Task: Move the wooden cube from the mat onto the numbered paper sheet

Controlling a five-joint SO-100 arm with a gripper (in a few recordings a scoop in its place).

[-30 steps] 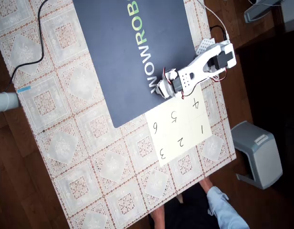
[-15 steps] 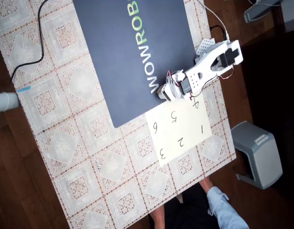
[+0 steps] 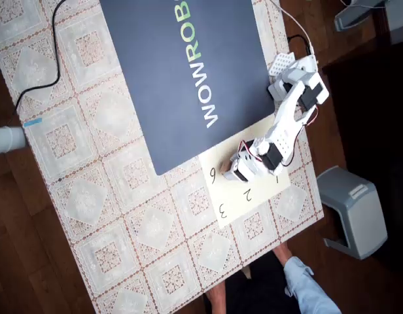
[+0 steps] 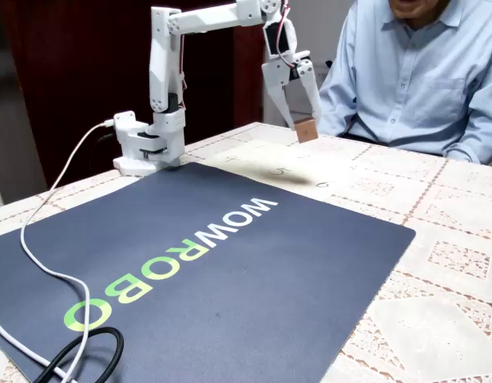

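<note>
The small tan wooden cube [image 4: 307, 130] hangs in the air above the numbered paper sheet [image 4: 310, 171], with my gripper [image 4: 306, 124] shut on it. From above, the gripper [image 3: 231, 170] is over the sheet [image 3: 235, 199] near the numerals 5 and 6, and the cube [image 3: 226, 168] peeks out at its tip. The white arm reaches out from its base [image 3: 294, 70] at the table's right edge. The dark navy mat [image 3: 182, 72] with the WOWROBO lettering lies beside the sheet; in the fixed view the mat [image 4: 190, 271] fills the foreground.
A person in a light blue shirt [image 4: 414, 72] sits behind the sheet, at the table's bottom edge [image 3: 299, 288] in the overhead view. A grey stool [image 3: 352, 209] stands off the table at right. Cables [image 4: 46, 239] cross the mat's near corner.
The arm swung from the mat's edge by the W over to the paper sheet, carrying the cube, and stretched out farther from its base.
</note>
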